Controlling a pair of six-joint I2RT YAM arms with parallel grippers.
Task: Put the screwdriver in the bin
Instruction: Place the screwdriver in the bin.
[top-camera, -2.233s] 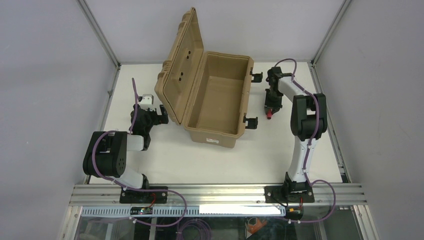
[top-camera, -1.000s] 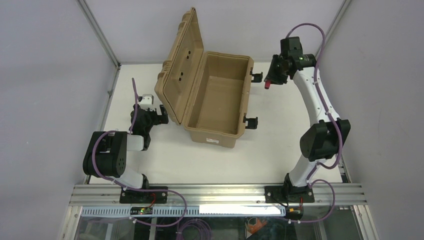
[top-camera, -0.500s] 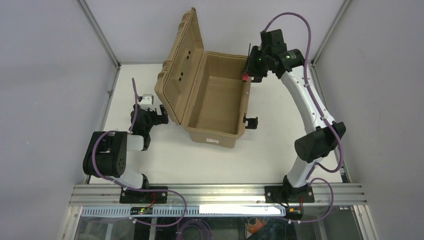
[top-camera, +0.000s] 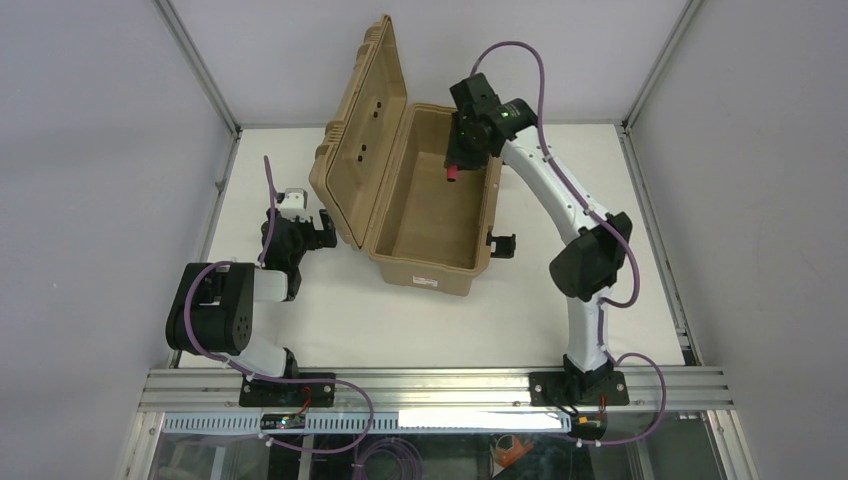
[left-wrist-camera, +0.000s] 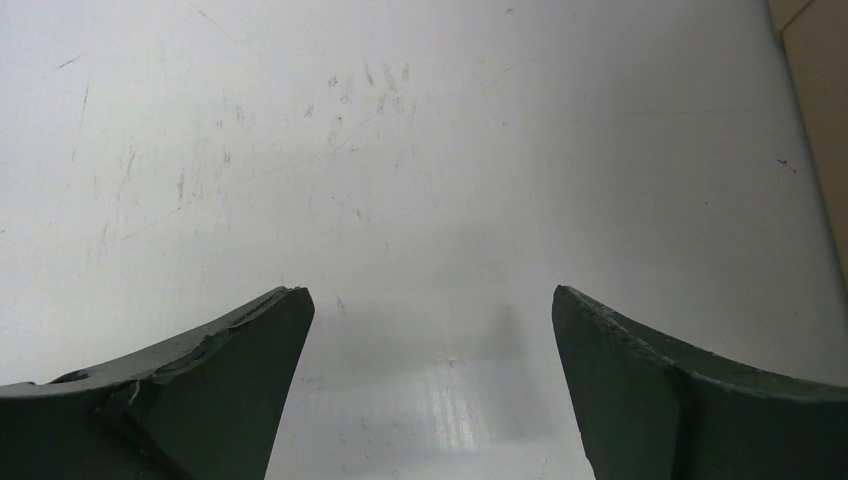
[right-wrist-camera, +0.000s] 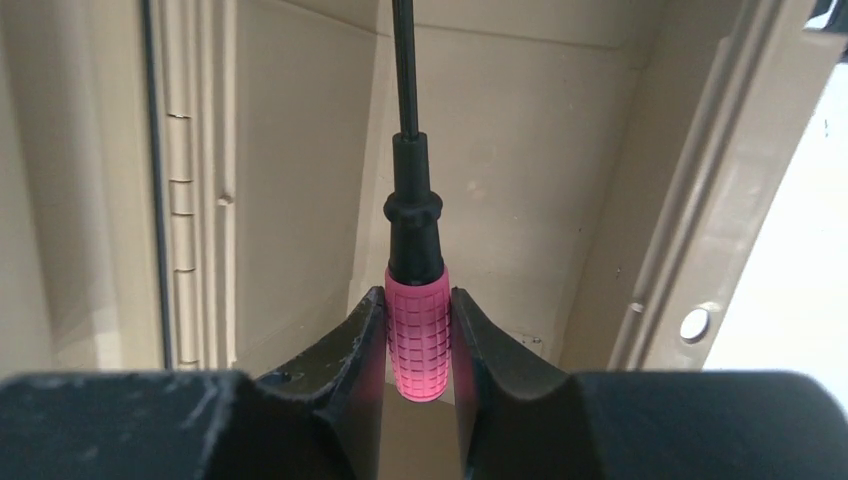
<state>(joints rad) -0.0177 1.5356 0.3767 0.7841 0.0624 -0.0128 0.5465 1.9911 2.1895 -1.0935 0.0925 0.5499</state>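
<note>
Nearest, left of the bin (top-camera: 430, 268), beside its raised lid (top-camera: 365, 120): left jaws spread wide above the tabletop (left-wrist-camera: 400, 150), holding nothing. Farther back, over the bin's far right corner: right jaws clamped on the screwdriver (right-wrist-camera: 418, 340) by its red handle, shaft crosswise to them, pointing toward the back. Probably only a release left, straight down into the bin.
</note>
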